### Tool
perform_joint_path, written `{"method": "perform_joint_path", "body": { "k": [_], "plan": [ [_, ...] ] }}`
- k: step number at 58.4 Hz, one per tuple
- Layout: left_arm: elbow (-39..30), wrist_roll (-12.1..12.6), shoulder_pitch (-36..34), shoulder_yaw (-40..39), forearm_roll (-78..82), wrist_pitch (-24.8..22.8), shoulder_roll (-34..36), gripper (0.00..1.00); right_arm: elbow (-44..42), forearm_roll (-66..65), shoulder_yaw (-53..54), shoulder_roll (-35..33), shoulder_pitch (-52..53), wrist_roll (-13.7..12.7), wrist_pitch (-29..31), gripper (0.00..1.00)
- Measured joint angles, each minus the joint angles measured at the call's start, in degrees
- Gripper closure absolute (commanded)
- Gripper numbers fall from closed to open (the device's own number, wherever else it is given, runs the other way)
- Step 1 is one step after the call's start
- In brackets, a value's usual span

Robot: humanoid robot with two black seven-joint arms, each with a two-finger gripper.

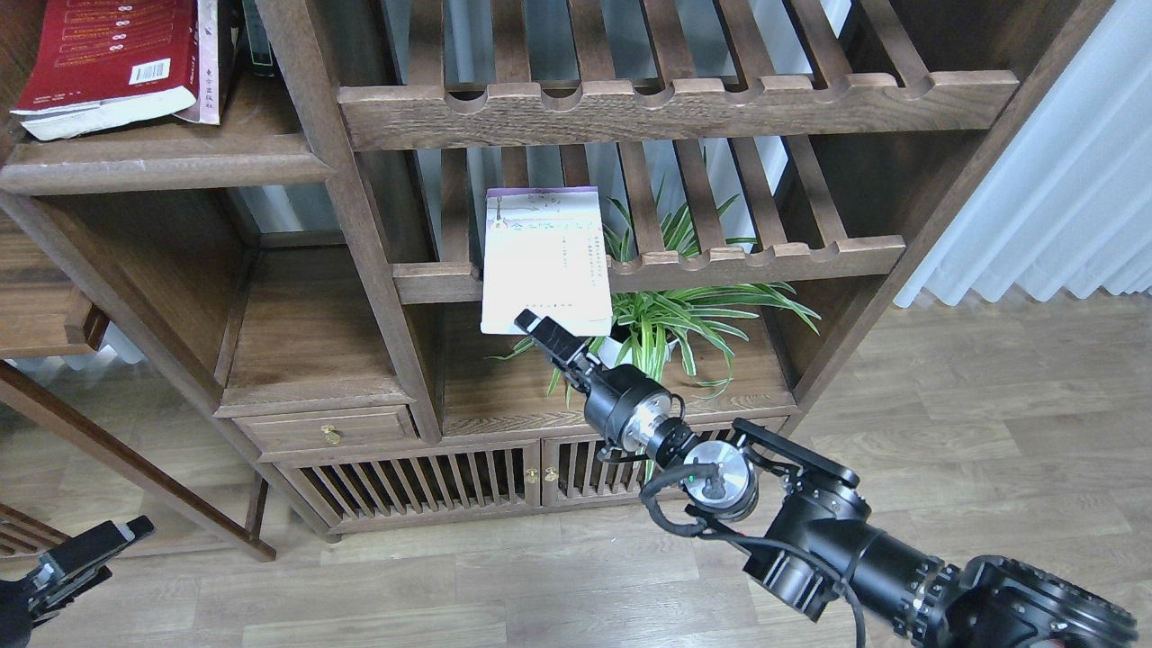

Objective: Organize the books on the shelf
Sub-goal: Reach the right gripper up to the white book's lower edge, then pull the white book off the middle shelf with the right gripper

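A thin pale lavender-white book (pixel 544 256) lies flat on a slatted rack (pixel 747 256), with its front end hanging over the notched bar. My right gripper (pixel 533 322) is at the book's lower edge, its tip overlapping that edge. It is dark and seen side-on, so its fingers cannot be told apart. A thick red book (pixel 99 54) lies on the solid dark-brown shelf (pixel 162 162) at the top left, with a pale-covered book (pixel 209 63) against it. My left gripper (pixel 94 547) hangs low at the bottom left, far from the books.
A green-spined book (pixel 259 36) stands behind the red one. A potted spider plant (pixel 666 324) sits under the rack, right beside my right gripper. A thick upright post (pixel 360 243) separates the shelf from the racks. A white curtain (pixel 1062 180) hangs at the right.
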Motion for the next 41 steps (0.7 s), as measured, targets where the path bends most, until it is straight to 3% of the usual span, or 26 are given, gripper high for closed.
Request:
{"method": "perform_joint_path", "body": {
  "k": [2, 3, 6, 15, 28, 31, 41],
  "plan": [
    [0.0, 0.0, 0.0, 0.0, 0.0, 0.0, 0.0, 0.01, 0.0, 0.2, 0.0, 0.0, 0.2, 0.2, 0.0, 0.17],
    [0.0, 0.0, 0.0, 0.0, 0.1, 0.0, 0.0, 0.01, 0.0, 0.3, 0.0, 0.0, 0.3, 0.4, 0.0, 0.27],
    [0.0, 0.0, 0.0, -0.1, 0.2, 0.0, 0.0, 0.01, -0.1, 0.6, 0.0, 0.0, 0.5, 1.2, 0.0, 0.34],
    [0.2, 0.0, 0.1, -0.9, 0.3, 0.0, 0.0, 0.01, -0.3, 1.1, 0.1, 0.0, 0.7, 4.2, 0.0, 0.42],
    [1.0, 0.0, 0.1, -1.0, 0.4, 0.0, 0.0, 0.01, 0.1, 1.2, -0.1, 0.0, 0.7, 5.0, 0.5, 0.82],
    [1.1, 0.0, 0.1, -1.0, 0.4, 0.0, 0.0, 0.01, 0.1, 1.2, -0.2, 0.0, 0.7, 5.0, 0.8, 0.96],
    [1.3, 0.0, 0.1, -1.1, 0.4, 0.0, 0.0, 0.01, -0.1, 0.9, -0.2, 0.0, 0.7, 5.0, 3.3, 0.97]
  ]
}}
